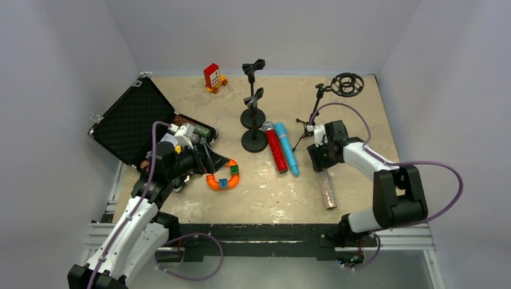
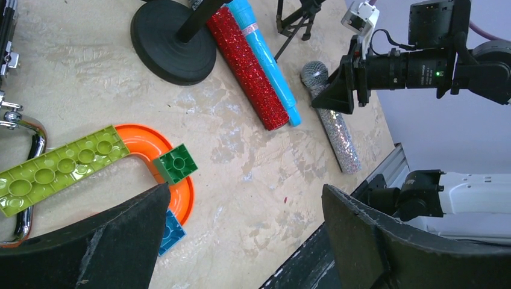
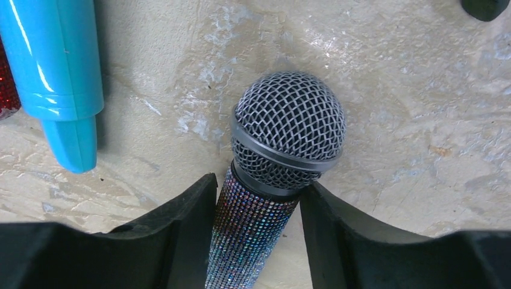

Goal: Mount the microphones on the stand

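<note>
The silver glitter microphone (image 1: 327, 188) lies on the table with its mesh head (image 3: 288, 123) pointing away from the arms. My right gripper (image 1: 319, 158) straddles its neck just below the head, and both fingers (image 3: 181, 223) are closing on its sides (image 3: 259, 183). The red glitter microphone (image 1: 276, 149) and the light-blue microphone (image 1: 287, 150) lie side by side next to the front black round-base stand (image 1: 253, 141). A second round-base stand (image 1: 253, 115) is behind it. A tripod stand with a ring mount (image 1: 347, 84) is at the back right. My left gripper (image 2: 244, 189) is open and empty.
An open black case (image 1: 129, 123) sits at the left edge. An orange curved toy track (image 1: 223, 179) with green and blue bricks lies by my left gripper, beside a lime plate (image 2: 60, 168). A red and white toy block (image 1: 213, 77) stands at the back.
</note>
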Controlling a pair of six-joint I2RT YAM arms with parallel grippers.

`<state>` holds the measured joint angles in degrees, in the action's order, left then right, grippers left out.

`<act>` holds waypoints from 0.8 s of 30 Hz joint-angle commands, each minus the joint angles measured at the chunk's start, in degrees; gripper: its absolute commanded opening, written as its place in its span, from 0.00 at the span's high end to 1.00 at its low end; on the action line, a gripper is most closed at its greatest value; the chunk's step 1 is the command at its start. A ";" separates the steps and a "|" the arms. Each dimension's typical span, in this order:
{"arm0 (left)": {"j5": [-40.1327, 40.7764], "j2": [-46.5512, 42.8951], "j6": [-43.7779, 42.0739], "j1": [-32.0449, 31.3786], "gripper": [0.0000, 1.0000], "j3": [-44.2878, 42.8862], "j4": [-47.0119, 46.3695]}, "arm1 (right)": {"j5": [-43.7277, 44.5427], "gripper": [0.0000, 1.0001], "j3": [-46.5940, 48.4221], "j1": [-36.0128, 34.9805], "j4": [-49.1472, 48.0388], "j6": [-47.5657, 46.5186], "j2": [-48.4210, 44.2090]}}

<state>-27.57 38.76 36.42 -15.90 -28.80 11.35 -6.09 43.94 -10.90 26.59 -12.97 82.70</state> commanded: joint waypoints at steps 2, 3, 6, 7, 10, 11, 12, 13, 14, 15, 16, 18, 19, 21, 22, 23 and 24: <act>-3.04 -0.73 0.13 -0.18 0.01 0.39 -2.12 | -4.44 0.57 1.98 -0.53 1.04 -2.73 -1.40; -3.50 -0.82 0.14 -0.18 0.01 0.47 -2.25 | -6.30 0.59 1.80 -0.65 1.34 -3.77 -2.19; -5.55 -1.05 0.71 -0.18 0.01 0.88 -3.29 | -10.94 0.64 2.11 -1.74 3.05 -9.81 -4.58; -6.27 -0.98 0.89 -0.18 0.01 0.97 -3.77 | -11.42 0.64 2.89 -2.18 4.04 -12.09 -4.72; -7.62 -0.71 1.47 -0.18 0.01 0.89 -4.72 | -11.43 0.63 6.39 -2.28 7.89 -18.67 -2.79; -7.89 -0.71 1.58 -0.18 0.01 0.67 -4.75 | -11.21 0.63 7.50 -2.28 9.12 -20.24 -1.60; -8.16 -0.89 1.62 -0.18 0.01 0.42 -4.59 | -10.91 0.63 8.43 -2.24 10.40 -21.91 -0.20; -8.25 -1.15 1.56 -0.18 0.01 0.19 -4.24 | -10.45 0.63 9.00 -2.28 10.65 -22.59 0.77; -8.28 -1.45 1.42 -0.18 0.01 -0.07 -3.79 | -9.79 0.63 9.32 -2.30 10.77 -23.16 1.56; -8.29 -1.94 1.31 -0.18 0.01 -0.20 -3.34 | -9.28 0.62 9.44 -2.29 10.57 -23.64 2.18; -8.21 -2.41 1.16 -0.18 0.01 -0.21 -3.03 | -8.81 0.62 9.49 -2.29 10.44 -24.08 2.73; -8.19 -3.25 0.95 -0.18 0.01 -0.21 -2.34 | -8.18 0.60 9.34 -2.29 10.39 -24.78 3.58; -8.12 -3.58 0.82 -0.18 0.01 -0.21 -1.88 | -8.08 0.60 9.34 -2.35 10.41 -25.06 3.99; -8.11 -4.01 0.68 -0.18 0.01 -0.05 -1.37 | -7.98 0.58 9.16 -2.36 10.34 -25.07 4.53; -8.11 -4.16 0.67 -0.18 0.01 0.01 -1.39 | -8.02 0.56 9.02 -2.37 10.27 -25.01 4.76; -8.06 -4.21 0.71 -0.18 0.00 0.03 -1.40 | -8.13 0.52 8.97 -2.36 10.24 -24.86 5.02; -8.03 -4.22 0.75 -0.18 0.01 0.06 -1.38 | -8.07 0.49 8.97 -2.37 10.24 -24.59 5.36</act>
<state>-34.50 35.11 36.97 -15.90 -28.21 10.37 -14.46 51.75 -13.13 36.36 -36.07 87.57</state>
